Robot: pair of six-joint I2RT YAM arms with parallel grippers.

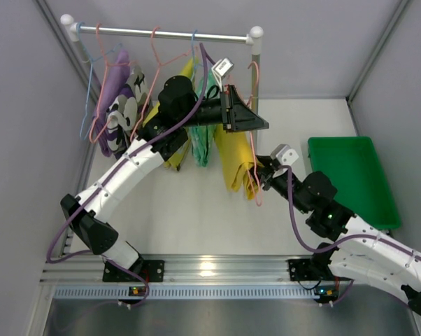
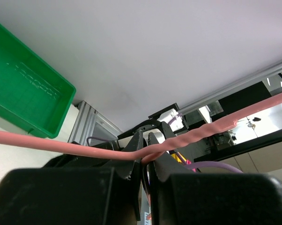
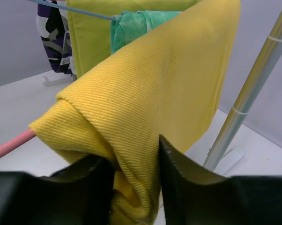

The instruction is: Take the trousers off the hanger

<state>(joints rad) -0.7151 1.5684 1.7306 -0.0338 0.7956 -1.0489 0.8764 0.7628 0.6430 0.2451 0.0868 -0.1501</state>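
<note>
The left arm (image 1: pixel 126 168) reaches up and forward, its left gripper (image 2: pixel 145 143) clamped tight on a pink hanger wire (image 2: pixel 42 142), while the right arm (image 1: pixel 364 241) stretches low, its right gripper (image 3: pixel 136 161) pinching a fold of bright yellow trousers (image 3: pixel 150 79) between its fingers (image 3: pixel 178 164).

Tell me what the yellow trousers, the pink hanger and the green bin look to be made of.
The yellow trousers: soft matte cloth, probably a twill or fine cord, going by the diagonal ribs and limp folds.
The pink hanger: likely wire in a smooth plastic coat; it is thin and twisted at the neck.
The green bin: rigid moulded plastic, slight sheen, smooth floor.
</note>
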